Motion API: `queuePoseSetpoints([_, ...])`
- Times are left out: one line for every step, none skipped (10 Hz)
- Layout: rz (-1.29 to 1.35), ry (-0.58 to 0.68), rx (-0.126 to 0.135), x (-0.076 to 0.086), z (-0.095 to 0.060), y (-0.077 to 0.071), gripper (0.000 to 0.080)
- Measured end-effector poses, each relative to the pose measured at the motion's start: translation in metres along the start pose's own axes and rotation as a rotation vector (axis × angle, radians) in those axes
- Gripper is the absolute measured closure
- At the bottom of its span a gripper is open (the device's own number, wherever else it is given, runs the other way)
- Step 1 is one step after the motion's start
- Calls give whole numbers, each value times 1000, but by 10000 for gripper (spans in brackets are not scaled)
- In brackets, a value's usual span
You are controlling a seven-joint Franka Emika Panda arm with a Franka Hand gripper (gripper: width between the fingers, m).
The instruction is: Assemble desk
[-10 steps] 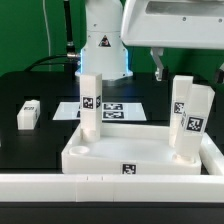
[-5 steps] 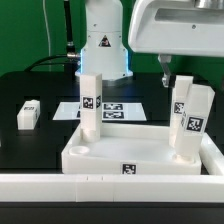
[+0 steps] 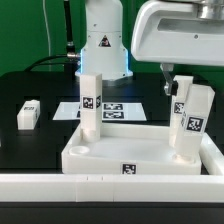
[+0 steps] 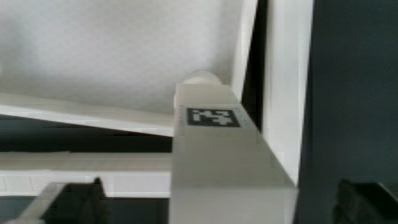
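Gripper [image 4: 221, 203] open, jaws spread wide, nothing clamped. Far leg [image 3: 182, 97] upright at desk top [image 3: 100, 163] corner on the exterior view's right. In wrist view, near leg rising between the fingers [image 4: 75, 200] with a gap on each side. Near leg [image 3: 192, 123] leaning right just in front. Third leg [image 3: 92, 103] upright at the exterior view's left corner. Loose leg [image 3: 28, 113] lying on table [image 3: 30, 145], well apart.
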State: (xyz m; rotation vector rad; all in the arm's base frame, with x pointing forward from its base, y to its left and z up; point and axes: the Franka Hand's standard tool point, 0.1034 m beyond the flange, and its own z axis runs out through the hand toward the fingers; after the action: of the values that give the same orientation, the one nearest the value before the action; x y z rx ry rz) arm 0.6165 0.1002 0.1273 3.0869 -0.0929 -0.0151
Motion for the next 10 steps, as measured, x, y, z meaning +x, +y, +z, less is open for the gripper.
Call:
queuePoseSetpoints([0, 0, 0, 0, 0, 0, 413])
queuePoseSetpoints([0, 0, 0, 0, 0, 0, 413])
queuePoseSetpoints([1, 0, 0, 0, 0, 0, 512])
queuePoseSetpoints([1, 0, 0, 0, 0, 1, 511])
queuePoseSetpoints([1, 0, 0, 0, 0, 1, 511])
queuePoseSetpoints([2, 0, 0, 0, 0, 1, 511])
queuePoseSetpoints([40, 0, 1, 0, 0, 1, 511])
queuePoseSetpoints([128, 3, 4, 0, 0, 2, 511])
queuePoseSetpoints([230, 3, 5, 0, 0, 2, 511])
queuePoseSetpoints([335, 2, 5, 0, 0, 2, 511])
